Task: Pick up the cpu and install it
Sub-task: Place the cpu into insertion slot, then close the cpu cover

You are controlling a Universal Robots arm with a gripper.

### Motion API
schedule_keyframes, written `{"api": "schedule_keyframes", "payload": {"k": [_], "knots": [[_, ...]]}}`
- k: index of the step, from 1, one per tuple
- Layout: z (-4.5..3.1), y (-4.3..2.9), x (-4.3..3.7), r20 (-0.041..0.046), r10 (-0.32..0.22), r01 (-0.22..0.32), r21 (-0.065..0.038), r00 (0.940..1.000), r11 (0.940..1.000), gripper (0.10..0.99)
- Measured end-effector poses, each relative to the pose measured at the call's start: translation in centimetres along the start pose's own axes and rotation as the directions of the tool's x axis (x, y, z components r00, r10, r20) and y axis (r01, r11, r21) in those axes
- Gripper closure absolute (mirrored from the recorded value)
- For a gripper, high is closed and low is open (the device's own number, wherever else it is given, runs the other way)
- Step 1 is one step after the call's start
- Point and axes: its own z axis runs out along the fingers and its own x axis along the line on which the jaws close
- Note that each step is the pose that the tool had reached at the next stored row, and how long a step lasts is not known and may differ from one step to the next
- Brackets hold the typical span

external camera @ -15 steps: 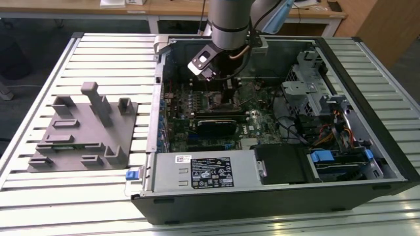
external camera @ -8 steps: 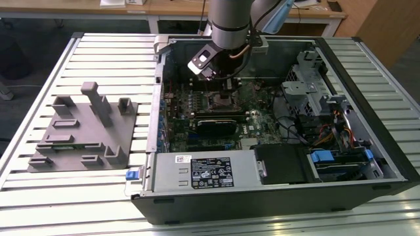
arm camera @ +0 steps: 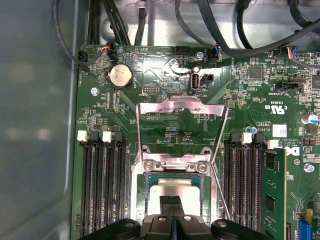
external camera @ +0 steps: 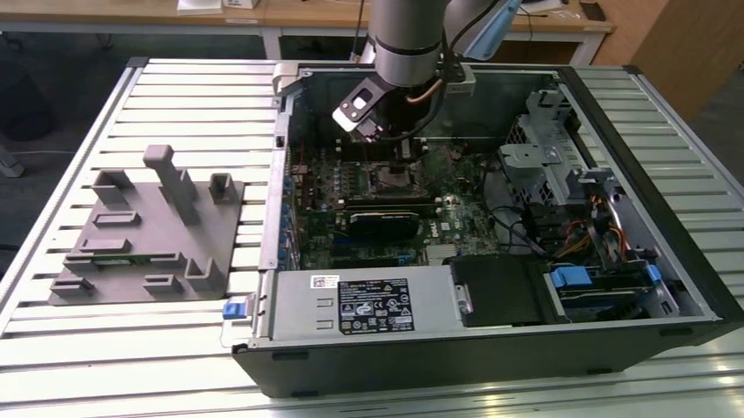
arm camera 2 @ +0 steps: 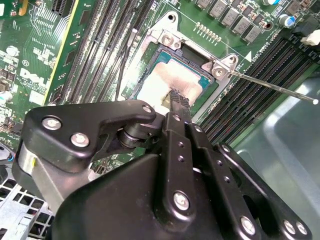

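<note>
Cpu (arm camera: 172, 189), pale silvery square with darker rim, sits in socket (arm camera: 172, 166).

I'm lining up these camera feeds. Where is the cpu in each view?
Exterior view: too small to tell, where the gripper meets the motherboard.
Second wrist view: the cpu sits in the open socket, at the gripper's tips.
First wrist view: the cpu lies in the socket, between memory slots.
Shared landmark: the gripper, directly above it.

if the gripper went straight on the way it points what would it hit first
Most likely the cpu, lying in the open socket directly under the gripper; its shut tips may already touch it.
</note>
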Motion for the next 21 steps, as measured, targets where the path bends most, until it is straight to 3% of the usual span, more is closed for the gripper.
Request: {"api": "schedule_keyframes", "payload": {"k": [21], "knots": [[-0.72, 0.03, 0.01, 0.0, 0.0, 0.0, 0.0, 1.0, 1.0, 0.98]]}}
